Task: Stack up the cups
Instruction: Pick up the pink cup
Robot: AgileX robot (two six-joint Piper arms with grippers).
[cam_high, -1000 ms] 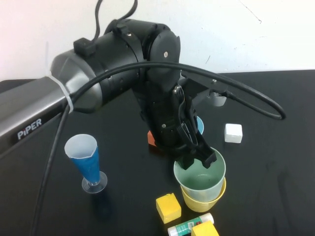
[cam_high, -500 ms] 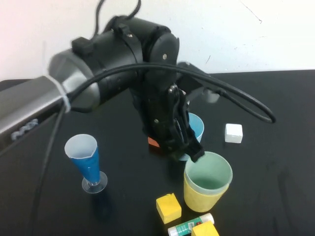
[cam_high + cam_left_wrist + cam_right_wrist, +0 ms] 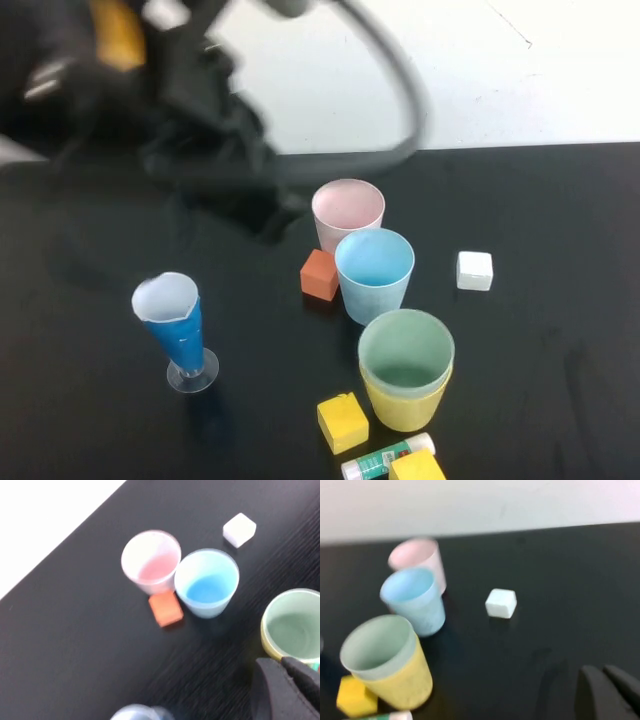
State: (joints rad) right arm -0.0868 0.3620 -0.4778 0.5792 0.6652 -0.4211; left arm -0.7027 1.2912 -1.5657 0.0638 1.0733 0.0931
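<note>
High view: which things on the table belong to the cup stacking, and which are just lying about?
Belong to the job:
- light green plastic tumbler, nested in the yellow plastic tumbler
- light blue plastic tumbler
- pastel pink plastic tumbler

Lying about:
- blue-and-white cone cup on a clear stem
- orange block
- white cube
- yellow blocks
- glue stick

Left gripper raised clear; right gripper moving apart.

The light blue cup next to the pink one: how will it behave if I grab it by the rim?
The light blue cup looks thin-walled and empty, so probably light, and its rim may flex under a squeeze. It stands close to the pink cup and the orange block, so a nudge could slide it into them. Neither hand is near it.
</note>
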